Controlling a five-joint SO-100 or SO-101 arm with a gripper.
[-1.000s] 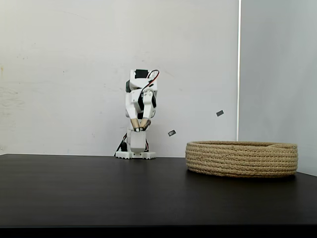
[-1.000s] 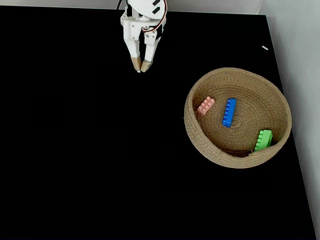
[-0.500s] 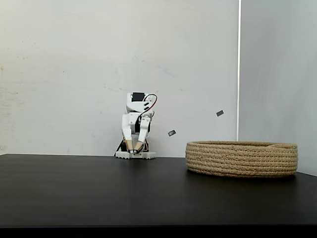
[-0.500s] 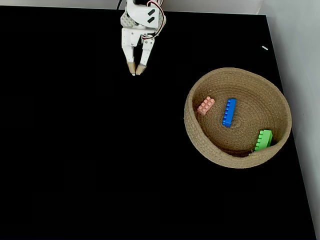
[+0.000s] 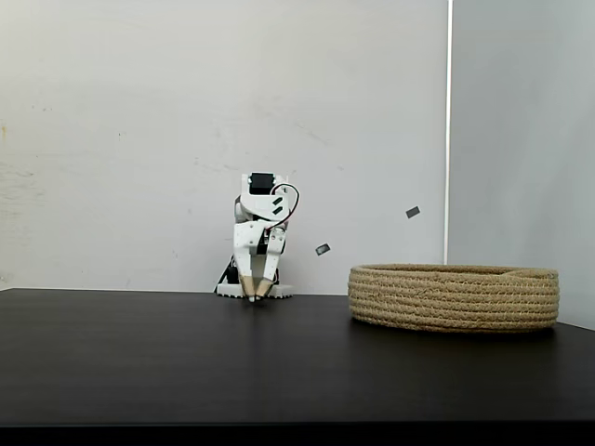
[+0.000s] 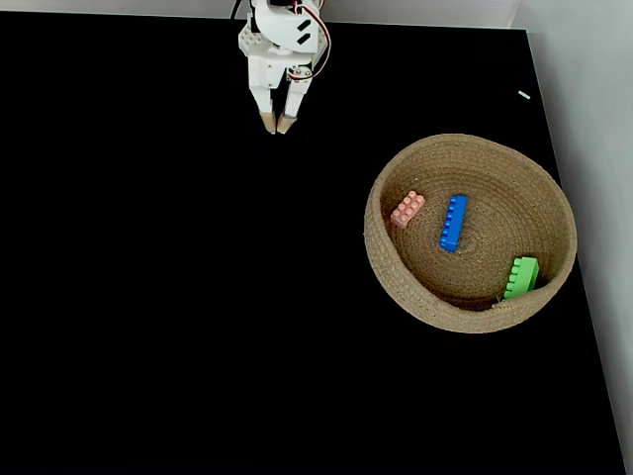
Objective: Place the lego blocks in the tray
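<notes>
Gripper: the gripper (image 6: 276, 130) points down at a tilt near the far edge of the black table (image 6: 178, 297), tips low over the surface in the side-on fixed view (image 5: 254, 298); well apart from the basket
Jaws: fully shut, the tan fingertips (image 6: 268, 126) meeting, and nothing held between them
Arm: the white arm (image 5: 258, 240) is folded in tight above its base by the back wall, a red wire looping at the top
Tray: the tray (image 6: 396, 287), a round coiled-rope basket, sits by the right edge of the table in the top-down fixed view; from the side it reads as a low tan ring (image 5: 454, 297) resting flat on the tabletop
Orange-pink brick: the orange-pink brick (image 6: 407, 209) lies inside the tray, close to its left wall
Blue brick: the blue brick (image 6: 453, 223) lies near the middle of the tray floor, long side running roughly far to near, just beside the orange-pink one but not touching
Green brick: the green brick (image 6: 521, 276) is tucked against the tray's near-right wall, apart from the other two
</notes>
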